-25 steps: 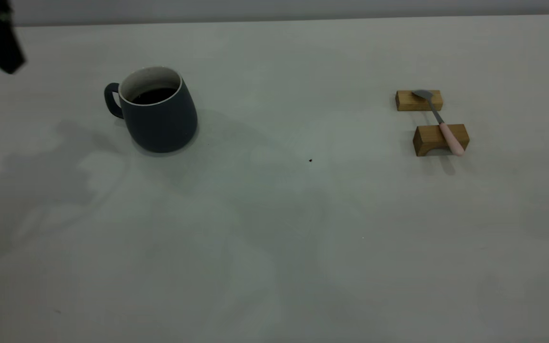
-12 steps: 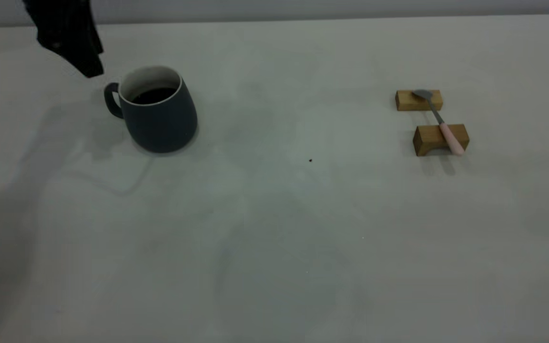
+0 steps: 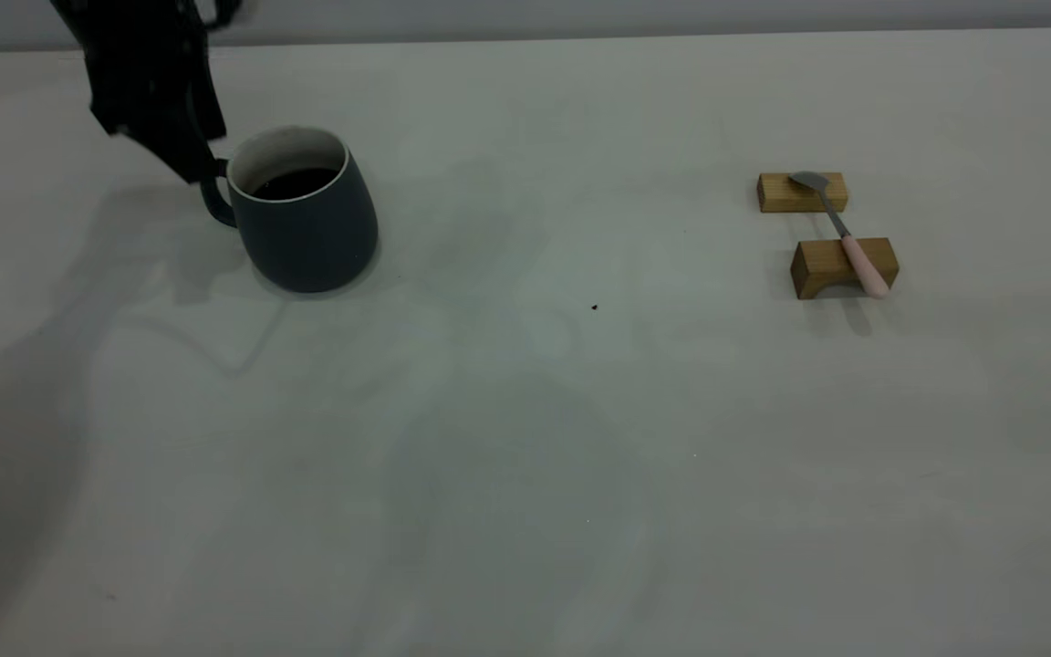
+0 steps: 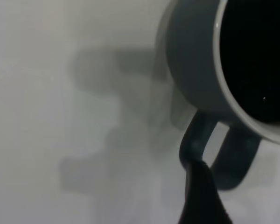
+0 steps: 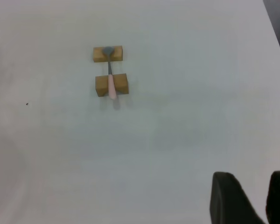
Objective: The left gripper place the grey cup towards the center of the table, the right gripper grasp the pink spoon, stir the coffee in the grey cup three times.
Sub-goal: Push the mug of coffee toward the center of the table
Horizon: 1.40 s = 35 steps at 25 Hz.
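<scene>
Left claw [image 3: 190,164] at unmarked grey cup [image 3: 306,224] handle, pink spoon [image 3: 845,239] unlabelled

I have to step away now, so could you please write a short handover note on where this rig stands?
Left claw: at the handle of the grey cup; grip not visible.
Right claw: open, high above the table, far from the pink spoon.
Cup holds coffee, on the table's left side.
Spoon rests across two wooden blocks.
Done: nothing visibly.
Left: move cup to center, grasp spoon, stir three times.
</scene>
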Available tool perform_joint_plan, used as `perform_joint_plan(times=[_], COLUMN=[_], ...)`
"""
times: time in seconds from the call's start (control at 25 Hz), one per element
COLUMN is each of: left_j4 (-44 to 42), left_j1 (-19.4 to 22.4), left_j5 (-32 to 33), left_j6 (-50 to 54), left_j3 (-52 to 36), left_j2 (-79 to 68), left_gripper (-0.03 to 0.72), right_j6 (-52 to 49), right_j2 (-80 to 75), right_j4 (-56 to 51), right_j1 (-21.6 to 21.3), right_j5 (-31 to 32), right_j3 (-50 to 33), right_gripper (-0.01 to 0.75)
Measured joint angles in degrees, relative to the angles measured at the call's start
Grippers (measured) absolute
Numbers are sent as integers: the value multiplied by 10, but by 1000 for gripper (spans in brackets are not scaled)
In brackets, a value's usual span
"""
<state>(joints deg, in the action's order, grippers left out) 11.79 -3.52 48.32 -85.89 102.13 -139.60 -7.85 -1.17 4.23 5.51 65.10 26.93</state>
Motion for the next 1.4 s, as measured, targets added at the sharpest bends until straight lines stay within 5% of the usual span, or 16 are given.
perform_joint_plan(times=[1.16,1.4], left_j4=[130,47], left_j1=[-165,-162], left_j5=[-123,-26], left_j6=[14,134], left_j3=[0,8], left_j2=[-44,-16], left_gripper=[519,519], right_j6=[0,0], right_j2=[0,0], right_j4=[0,0], right_j1=[0,0], right_j5=[0,0], right_j3=[0,0], right_gripper=[240,240])
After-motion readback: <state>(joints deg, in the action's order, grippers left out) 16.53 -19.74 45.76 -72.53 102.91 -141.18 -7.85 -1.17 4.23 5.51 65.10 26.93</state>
